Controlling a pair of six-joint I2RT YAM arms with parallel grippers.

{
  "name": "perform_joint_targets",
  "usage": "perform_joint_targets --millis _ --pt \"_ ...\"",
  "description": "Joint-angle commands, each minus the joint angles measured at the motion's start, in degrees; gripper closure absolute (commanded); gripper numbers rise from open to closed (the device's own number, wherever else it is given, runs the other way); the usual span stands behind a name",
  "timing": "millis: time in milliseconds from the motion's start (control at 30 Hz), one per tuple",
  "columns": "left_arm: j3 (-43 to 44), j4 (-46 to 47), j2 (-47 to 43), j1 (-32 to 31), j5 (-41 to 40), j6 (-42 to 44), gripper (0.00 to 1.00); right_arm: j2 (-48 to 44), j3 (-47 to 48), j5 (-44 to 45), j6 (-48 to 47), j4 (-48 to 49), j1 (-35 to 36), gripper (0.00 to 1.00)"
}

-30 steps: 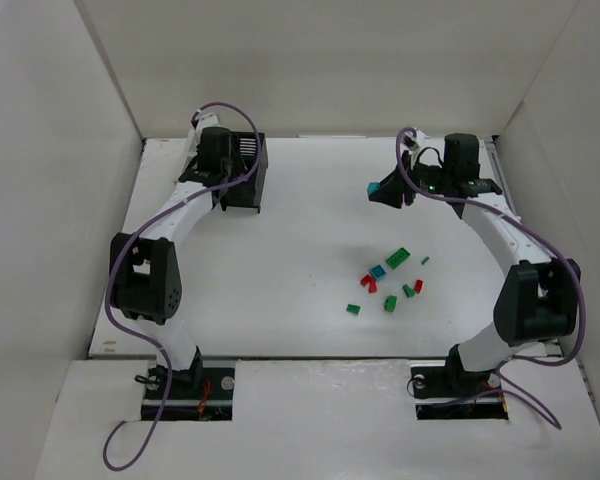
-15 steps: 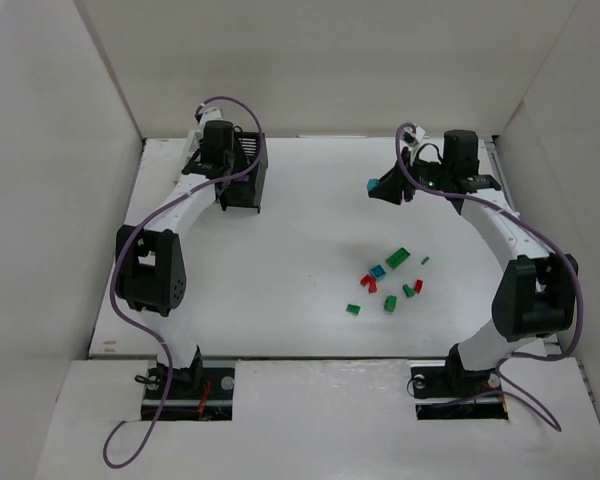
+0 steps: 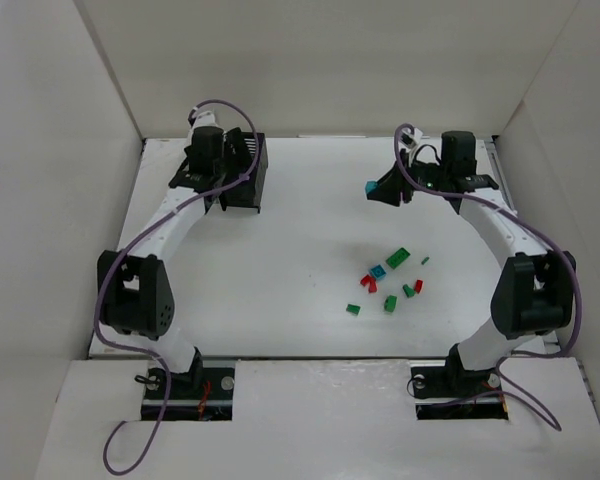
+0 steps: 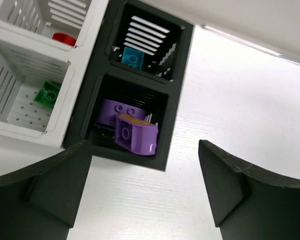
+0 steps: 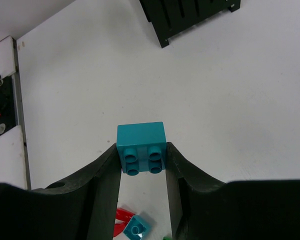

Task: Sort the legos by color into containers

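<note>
- Bricks in the boxes so far? I count only a handful. The white container (image 4: 80,75) has a red piece (image 4: 64,37) in one compartment and a green brick (image 4: 47,94) in the next. The black container (image 4: 177,95) joined to it has a stored teal brick (image 4: 131,58) in its far cell and purple bricks (image 4: 135,134) in the near one, the top one lying tilted on the other.

- And the arms?

- The left pincer (image 4: 142,197) hangs over that purple cell, released, fingers spread wide with nothing between them. The right pincer (image 5: 142,159) is clenched on a held teal brick (image 5: 141,136), raised above the table (image 3: 280,250) and well apart from the containers.

- So what's left?

- Most of it, I'd say. That held teal brick wants carrying across to the teal cell of the black container, by my guess. Then there are the loose legos (image 3: 390,280) scattered on the table near the right arm: several greens, a couple of reds and one more teal, as far as I can make out. A few are too small to name the colour. I see no pink anywhere.

- Less than halfway, then?

- That's my reckoning: more pieces lie out on the table than sit in the boxes.
</note>
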Motion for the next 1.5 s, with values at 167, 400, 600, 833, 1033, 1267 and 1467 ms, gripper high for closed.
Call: perform_joint_targets --millis 167,400,600,833,1033,1267,1467 --pt "-8.76 6.58 -14.99 -0.45 20.22 6.08 0.0 0.36 3.11 -1.28 -3.82 -2.4 4.67 0.9" --pt "-13.42 10.27 -18.25 -5.54 40.81 12.4 0.0 0.89 5.74 -3.91 -10.04 -6.78 11.51 0.89" --pt "-17.11 15.1 -20.01 -10.82 48.19 10.32 0.0 -1.91 5.66 -1.9 -15.07 -8.99 17.33 0.89" --pt "-19.75 17.75 -23.52 -14.16 46.81 7.32 0.0 -3.77 4.51 -0.05 -15.07 -7.76 20.67 0.89" --pt "-17.65 11.6 -23.53 -18.99 37.41 7.32 0.0 -5.43 3.99 3.55 -14.36 -6.0 23.57 0.89" --pt "-15.97 8.43 -21.95 -20.4 31.33 4.86 0.09 -6.58 3.37 6.37 -12.18 -4.33 25.5 0.89" --pt "-15.36 7.73 -20.72 -20.4 29.4 2.4 0.28 -8.69 0.74 8.48 -10.85 -0.9 26.03 0.87"
